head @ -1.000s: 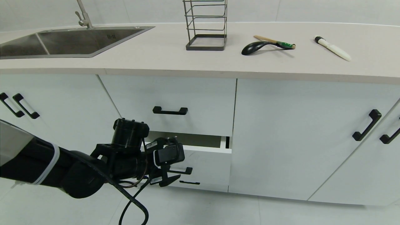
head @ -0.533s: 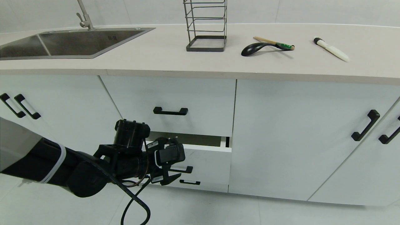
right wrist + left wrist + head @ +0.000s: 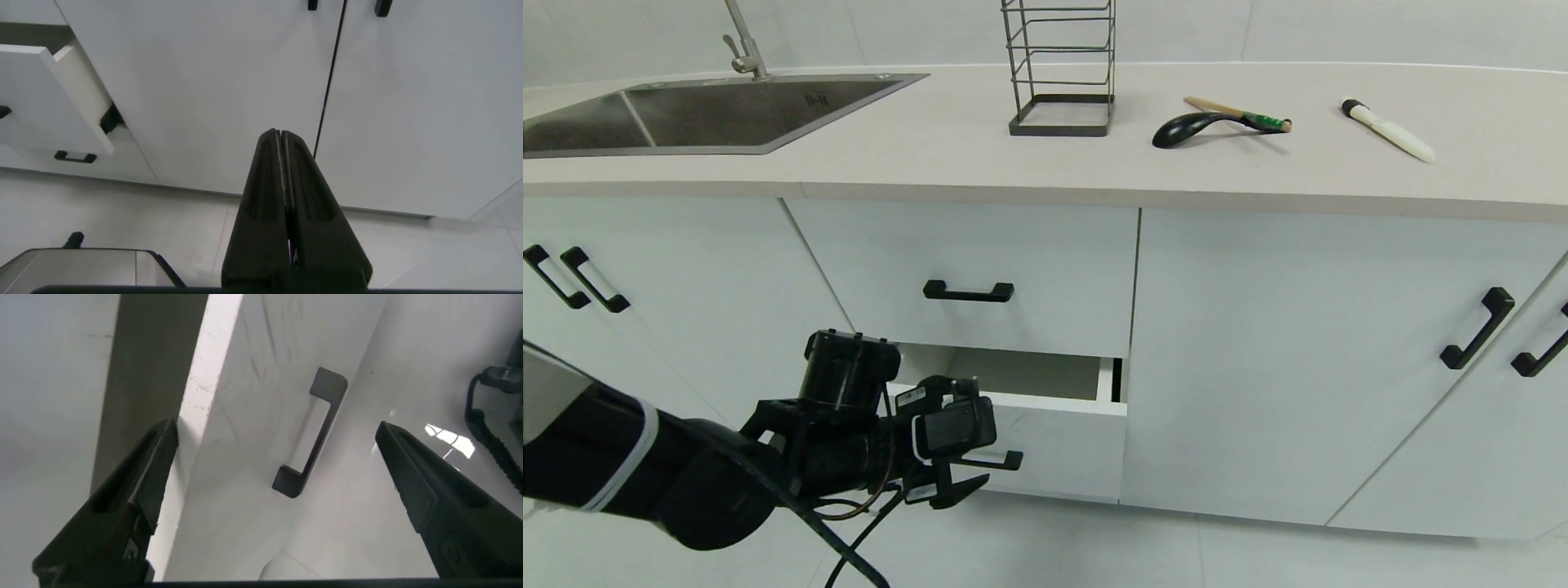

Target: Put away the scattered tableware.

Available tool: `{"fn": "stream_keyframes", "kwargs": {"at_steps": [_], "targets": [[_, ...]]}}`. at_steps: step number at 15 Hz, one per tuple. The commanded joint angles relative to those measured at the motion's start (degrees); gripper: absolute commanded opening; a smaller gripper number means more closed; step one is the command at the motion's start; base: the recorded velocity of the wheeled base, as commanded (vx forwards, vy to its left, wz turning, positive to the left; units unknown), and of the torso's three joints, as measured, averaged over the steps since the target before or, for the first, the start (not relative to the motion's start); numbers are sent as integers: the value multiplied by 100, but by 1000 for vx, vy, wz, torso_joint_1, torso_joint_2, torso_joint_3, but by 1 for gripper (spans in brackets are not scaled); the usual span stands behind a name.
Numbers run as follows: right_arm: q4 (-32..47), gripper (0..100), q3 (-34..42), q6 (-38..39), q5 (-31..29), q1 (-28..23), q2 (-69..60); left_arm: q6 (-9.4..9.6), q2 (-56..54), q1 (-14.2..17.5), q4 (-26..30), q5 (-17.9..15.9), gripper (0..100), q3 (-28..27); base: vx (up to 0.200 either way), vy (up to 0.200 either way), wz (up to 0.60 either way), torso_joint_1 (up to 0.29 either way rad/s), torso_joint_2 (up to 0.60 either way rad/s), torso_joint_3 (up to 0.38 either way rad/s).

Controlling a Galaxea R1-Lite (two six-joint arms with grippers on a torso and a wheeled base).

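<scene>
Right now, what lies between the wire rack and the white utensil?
In the head view, a black spoon and a wooden-handled utensil with a green band.

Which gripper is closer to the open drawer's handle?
Left. The left gripper, open, straddles the handle; the right gripper, shut, is well off to the side, facing the cabinet doors.

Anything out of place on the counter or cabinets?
Three utensils lie loose on the countertop beside the wire rack: black spoon, wooden-handled tool at its handle end, black-tipped white utensil farther right. The lower drawer stands partly open.
</scene>
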Motion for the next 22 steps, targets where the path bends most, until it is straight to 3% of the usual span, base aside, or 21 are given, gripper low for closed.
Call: {"fn": "stream_keyframes", "kwargs": {"at_steps": [1,5,8,14,18,22], "targets": [[-2,0,0,-2,4,0,7,-15,-275,2,109,12,100,374,0,0,0,0,0,0],[-2,0,0,-2,4,0,7,-50,-1479,-103,127,12,100,1701,0,0,0,0,0,0],[-2,0,0,-2,4,0,7,-77,-2015,-121,135,20,100,2210,0,0,0,0,0,0],[-2,0,0,-2,4,0,7,-77,-1910,-121,109,161,100,2131,0,0,0,0,0,0],[-2,0,0,-2,4,0,7,-77,-1593,-147,118,99,100,1332,0,0,0,0,0,0],[-2,0,0,-2,4,0,7,-77,-1760,-165,197,20,100,1912,0,0,0,0,0,0]]}}
